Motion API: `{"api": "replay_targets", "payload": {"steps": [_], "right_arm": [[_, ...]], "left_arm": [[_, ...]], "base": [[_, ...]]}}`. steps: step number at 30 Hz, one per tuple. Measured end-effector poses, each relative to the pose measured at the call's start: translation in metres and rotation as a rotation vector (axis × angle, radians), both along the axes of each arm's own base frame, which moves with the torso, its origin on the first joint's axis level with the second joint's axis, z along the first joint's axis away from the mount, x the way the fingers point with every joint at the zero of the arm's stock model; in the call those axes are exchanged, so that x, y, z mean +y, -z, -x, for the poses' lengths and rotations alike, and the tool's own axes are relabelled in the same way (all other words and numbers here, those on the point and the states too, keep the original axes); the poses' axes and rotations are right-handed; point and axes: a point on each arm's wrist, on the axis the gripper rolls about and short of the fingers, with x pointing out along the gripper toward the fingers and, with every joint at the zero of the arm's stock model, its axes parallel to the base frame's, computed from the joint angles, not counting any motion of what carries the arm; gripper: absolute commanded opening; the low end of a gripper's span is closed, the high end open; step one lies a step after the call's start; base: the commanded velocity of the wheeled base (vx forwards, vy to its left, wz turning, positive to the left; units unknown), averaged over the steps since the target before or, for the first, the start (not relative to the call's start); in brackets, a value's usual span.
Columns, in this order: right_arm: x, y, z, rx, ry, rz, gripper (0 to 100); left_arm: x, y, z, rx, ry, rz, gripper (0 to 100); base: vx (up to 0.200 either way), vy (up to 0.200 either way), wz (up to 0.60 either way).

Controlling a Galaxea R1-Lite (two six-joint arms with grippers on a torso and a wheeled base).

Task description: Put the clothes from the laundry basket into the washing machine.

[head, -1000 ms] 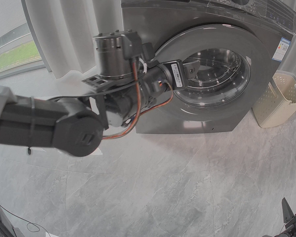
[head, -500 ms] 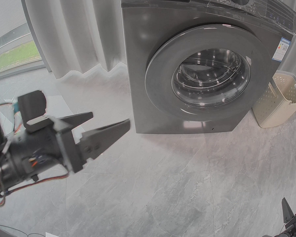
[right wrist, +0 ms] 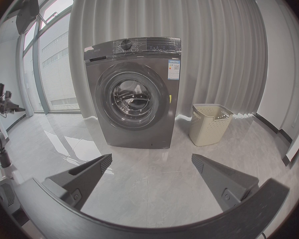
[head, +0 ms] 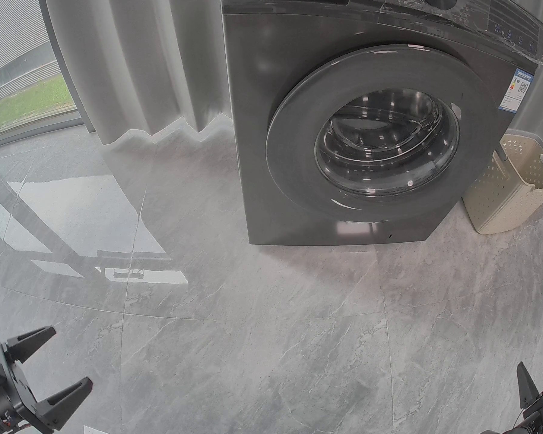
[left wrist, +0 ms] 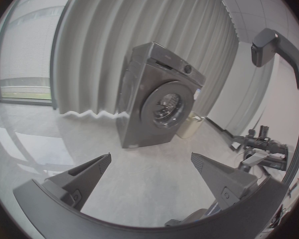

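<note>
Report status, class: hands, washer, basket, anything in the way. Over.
Left hand open, empty, low. Right hand open, empty, low. Washing machine door shut, blocks loading. Laundry basket on floor to its right.

Head camera looks down, washing machine (head: 374, 122) close in upper right of frame. Both wrist cameras low, farther back, facing same machine, laundry basket (head: 507, 206).

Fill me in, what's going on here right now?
Nothing is being handled at this moment. The left gripper and right gripper both hang open and empty, low over the floor, well short of the washing machine. Its door is shut. The laundry basket stands beside the machine, on the robot's right; its contents cannot be made out.
</note>
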Motion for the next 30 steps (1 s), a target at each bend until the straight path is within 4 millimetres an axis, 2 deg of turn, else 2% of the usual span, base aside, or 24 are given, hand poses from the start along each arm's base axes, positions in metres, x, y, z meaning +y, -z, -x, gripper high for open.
{"api": "replay_targets", "payload": {"steps": [5,11,19,23,30], "right_arm": [[0.0,0.0,0.0,0.0,0.0,0.0,100],[0.0,0.0,0.0,0.0,0.0,0.0,100],[0.0,0.0,0.0,0.0,0.0,0.0,100],[0.0,0.0,0.0,0.0,0.0,0.0,100],[0.0,0.0,0.0,0.0,0.0,0.0,100]], "left_arm": [[0.015,0.031,0.026,0.008,-0.166,-0.036,100],[0.019,0.056,0.042,-0.028,-0.371,-0.042,100],[0.018,0.066,0.049,-0.054,-0.567,-0.064,100],[0.018,0.073,0.051,-0.036,-0.578,-0.097,100],[0.018,0.071,0.053,-0.077,-0.561,-0.1,100]], "base": [[0.0,0.0,0.0],[0.0,0.0,0.0],[0.0,0.0,0.0],[0.0,0.0,0.0],[0.0,-0.029,0.0]]}}
